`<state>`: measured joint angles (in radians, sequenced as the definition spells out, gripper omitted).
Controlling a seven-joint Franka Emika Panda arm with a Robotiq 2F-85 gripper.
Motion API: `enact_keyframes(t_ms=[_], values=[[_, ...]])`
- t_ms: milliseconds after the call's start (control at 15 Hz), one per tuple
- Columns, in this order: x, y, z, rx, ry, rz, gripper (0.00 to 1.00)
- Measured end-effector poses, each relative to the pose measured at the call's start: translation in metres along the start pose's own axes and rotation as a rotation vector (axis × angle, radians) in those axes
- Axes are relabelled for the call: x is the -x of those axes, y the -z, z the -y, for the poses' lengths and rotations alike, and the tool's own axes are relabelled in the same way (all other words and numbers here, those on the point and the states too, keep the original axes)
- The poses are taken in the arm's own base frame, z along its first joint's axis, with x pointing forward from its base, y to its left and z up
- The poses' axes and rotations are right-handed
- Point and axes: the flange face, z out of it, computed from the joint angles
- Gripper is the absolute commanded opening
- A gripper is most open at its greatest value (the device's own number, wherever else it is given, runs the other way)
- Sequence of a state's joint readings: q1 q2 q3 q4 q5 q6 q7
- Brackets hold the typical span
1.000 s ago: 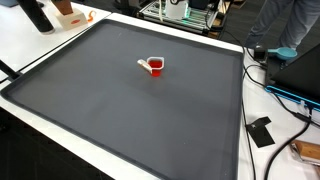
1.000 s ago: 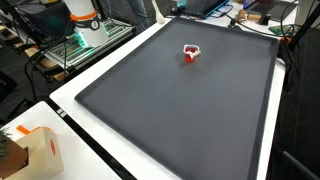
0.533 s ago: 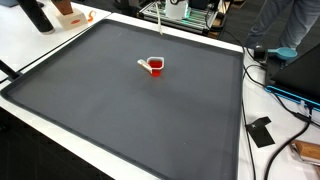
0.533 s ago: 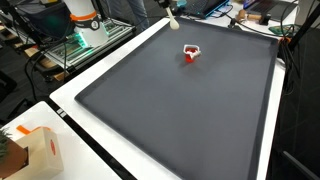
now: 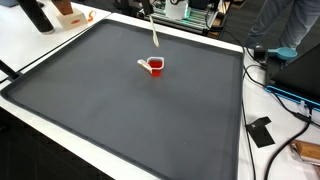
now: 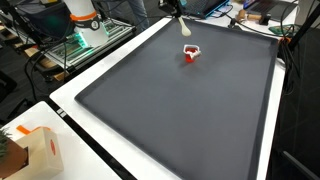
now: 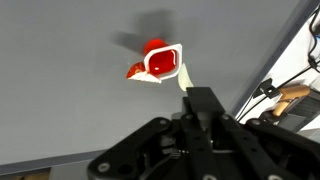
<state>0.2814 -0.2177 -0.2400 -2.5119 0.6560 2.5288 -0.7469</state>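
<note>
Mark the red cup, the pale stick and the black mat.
red cup (image 5: 156, 67), an exterior view, its side wall.
pale stick (image 7: 185, 80), wrist view, mid shaft.
black mat (image 6: 170, 110), an exterior view, bare middle.

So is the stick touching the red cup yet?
Apart. In both exterior views bare mat shows between the tip of the stick and the cup; the wrist view only overlaps them.

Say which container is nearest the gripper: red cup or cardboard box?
The red cup, alone on the dark mat by the pale stick in the gripper; the cardboard box sits off the mat.
</note>
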Motion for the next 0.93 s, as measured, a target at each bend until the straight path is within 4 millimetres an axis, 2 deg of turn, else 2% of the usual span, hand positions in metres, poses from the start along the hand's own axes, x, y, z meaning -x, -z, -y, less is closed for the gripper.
enact_keyframes(t_ms=[467, 933], values=[[-0.011, -0.019, -0.029, 0.004, -0.016, 0.011, 0.03], [-0.015, -0.025, -0.04, 0.016, -0.027, 0.021, 0.03]])
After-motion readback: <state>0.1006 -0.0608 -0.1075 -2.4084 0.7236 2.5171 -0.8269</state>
